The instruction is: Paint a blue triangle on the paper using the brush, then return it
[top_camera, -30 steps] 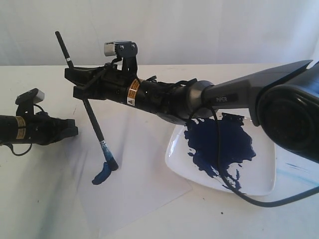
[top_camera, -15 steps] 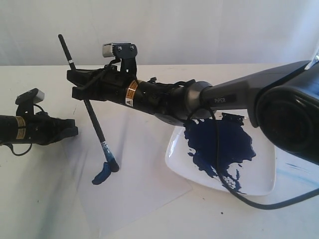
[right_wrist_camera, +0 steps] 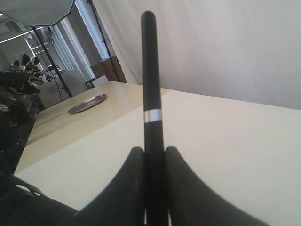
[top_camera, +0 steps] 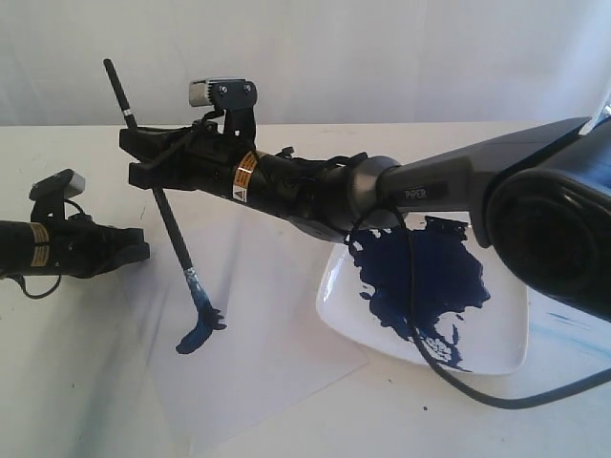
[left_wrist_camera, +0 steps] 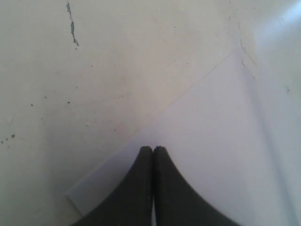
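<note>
The right arm (top_camera: 449,186) is showing a grey tapered link lettered PIPER in white, running into a bulky round black joint. Its black wrist barrel is carrying a yellow-orange warning sticker (top_camera: 246,176), and a silver-faced camera (top_camera: 221,93) is riding a black bracket on top (the left arm (top_camera: 86,248) is wearing the same kit). A thin black cable (top_camera: 506,404) is looping below. The right gripper (top_camera: 131,157) is ending in blocky black fingers (right_wrist_camera: 124,188).
</note>
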`<state>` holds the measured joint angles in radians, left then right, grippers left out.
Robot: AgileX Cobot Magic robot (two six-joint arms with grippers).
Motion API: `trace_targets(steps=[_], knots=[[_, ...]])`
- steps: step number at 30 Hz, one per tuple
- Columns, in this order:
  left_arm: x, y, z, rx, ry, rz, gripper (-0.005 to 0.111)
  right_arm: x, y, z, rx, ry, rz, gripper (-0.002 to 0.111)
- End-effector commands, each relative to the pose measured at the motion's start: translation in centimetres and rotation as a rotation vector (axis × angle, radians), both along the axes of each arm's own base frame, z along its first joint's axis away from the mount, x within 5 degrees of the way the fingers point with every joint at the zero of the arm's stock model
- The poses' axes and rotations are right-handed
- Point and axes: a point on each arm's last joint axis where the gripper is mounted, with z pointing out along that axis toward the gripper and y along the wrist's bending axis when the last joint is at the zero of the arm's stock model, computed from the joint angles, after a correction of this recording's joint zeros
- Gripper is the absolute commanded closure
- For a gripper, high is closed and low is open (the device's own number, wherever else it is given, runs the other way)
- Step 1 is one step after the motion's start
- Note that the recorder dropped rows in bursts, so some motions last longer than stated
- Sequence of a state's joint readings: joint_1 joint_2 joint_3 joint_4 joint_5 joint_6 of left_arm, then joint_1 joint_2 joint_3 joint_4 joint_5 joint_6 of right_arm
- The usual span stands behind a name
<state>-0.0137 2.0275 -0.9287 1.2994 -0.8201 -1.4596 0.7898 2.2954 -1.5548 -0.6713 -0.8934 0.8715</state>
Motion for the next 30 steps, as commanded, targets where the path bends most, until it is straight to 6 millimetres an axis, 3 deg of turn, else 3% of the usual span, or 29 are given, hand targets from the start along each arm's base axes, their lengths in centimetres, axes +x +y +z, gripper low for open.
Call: trace_targets(steps=[1, 9, 30], knots=[[-0.3, 0.9, -1.2, 0.118, 0.055, 0.037, 0.107, -0.1, 0.2, -0.1, -0.011, -0.009, -0.006, 0.108], [-0.3, 0.9, -1.3, 0.126, 0.054, 0.023, 0.107, 0.1, 0.5, -1.9, -0.007, 0.011, 0.004, 0.108], [-0.3, 1.0, -1.3, 0.135, 0.058, 0.024, 0.107, 1.5, -1.0, -1.5, 0.045, 0.024, 0.005, 0.108]])
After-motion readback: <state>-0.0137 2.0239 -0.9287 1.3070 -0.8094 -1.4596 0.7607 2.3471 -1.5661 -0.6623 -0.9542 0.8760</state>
